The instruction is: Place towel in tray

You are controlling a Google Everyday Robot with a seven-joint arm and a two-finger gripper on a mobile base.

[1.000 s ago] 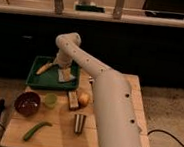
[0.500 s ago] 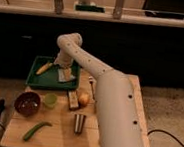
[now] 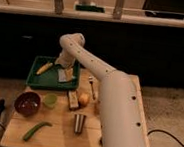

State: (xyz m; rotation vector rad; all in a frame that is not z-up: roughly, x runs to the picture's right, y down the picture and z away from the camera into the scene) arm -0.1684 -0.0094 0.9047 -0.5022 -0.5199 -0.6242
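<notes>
My pincer [image 3: 65, 68] is above the green tray [image 3: 37, 80], right over the towel [image 3: 66, 75] lying there — it's not clamped. Towel looks soft and floppy, light — I'd pinch a bunched edge.

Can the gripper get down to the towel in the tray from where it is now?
Probably yes: the gripper hangs right over the towel inside the green tray, with nothing between them.

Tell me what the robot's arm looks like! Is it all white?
Mostly, yes. The arm is a thick, smooth tube, creamy white, with rounded joints like elbows and small dark dots along its side. It gets thinner toward the gripper, which sits over the green tray and looks greyer. No loose cables or stickers show on it.
</notes>
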